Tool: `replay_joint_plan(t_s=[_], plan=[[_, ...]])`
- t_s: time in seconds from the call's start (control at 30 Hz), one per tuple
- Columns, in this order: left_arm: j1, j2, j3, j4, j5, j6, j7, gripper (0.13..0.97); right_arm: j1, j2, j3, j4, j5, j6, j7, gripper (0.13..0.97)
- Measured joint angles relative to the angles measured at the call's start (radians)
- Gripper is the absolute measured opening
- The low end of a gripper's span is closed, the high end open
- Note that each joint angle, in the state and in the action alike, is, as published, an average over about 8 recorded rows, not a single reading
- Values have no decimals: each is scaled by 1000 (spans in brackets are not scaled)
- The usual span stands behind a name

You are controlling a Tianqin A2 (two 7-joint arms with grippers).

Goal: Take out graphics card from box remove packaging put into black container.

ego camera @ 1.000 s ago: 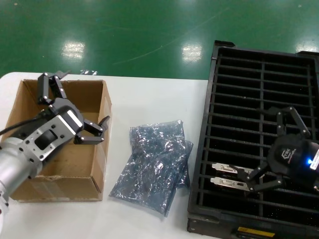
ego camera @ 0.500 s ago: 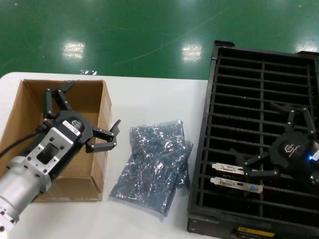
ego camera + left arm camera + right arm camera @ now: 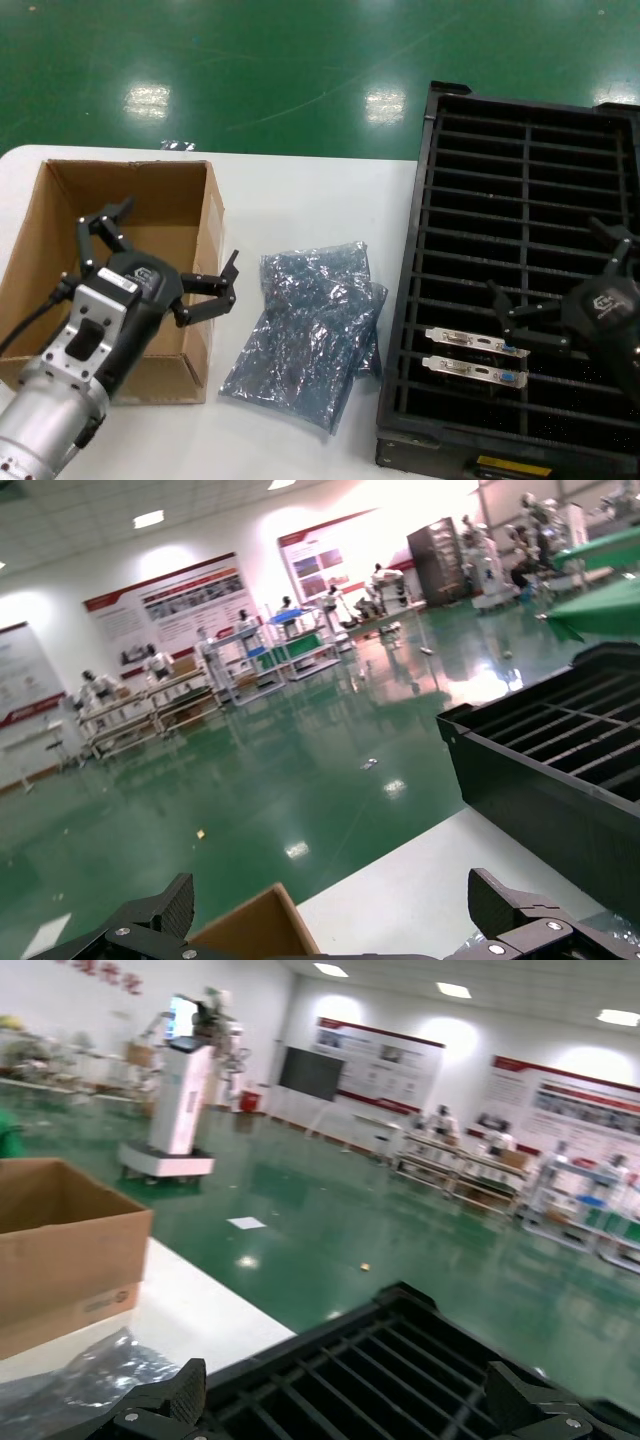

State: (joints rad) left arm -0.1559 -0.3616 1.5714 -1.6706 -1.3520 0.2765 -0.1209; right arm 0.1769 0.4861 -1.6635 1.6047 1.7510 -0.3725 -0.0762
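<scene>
Head view showed two graphics cards [image 3: 476,358] slotted in the black container [image 3: 420,300], emptied packaging [image 3: 305,330] left of it, the box [image 3: 190,260] beyond. Both the right gripper [image 3: 560,290] and left gripper [image 3: 160,260] were spread open and empty. A second before, the right gripper sat at the cards. Judging by this, a placement was finished; next, both arms must draw back.

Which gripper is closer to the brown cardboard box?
Left. The left gripper hangs open over the brown cardboard box; the right gripper, open too, is far across, above the black slotted plastic container.
</scene>
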Motion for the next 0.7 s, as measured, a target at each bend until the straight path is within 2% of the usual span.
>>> replay_joint_plan(t_s=[0.7], plan=[[120, 48, 22, 55, -346, -213, 93, 966, -137, -144, 49, -4, 38, 287, 59, 966]])
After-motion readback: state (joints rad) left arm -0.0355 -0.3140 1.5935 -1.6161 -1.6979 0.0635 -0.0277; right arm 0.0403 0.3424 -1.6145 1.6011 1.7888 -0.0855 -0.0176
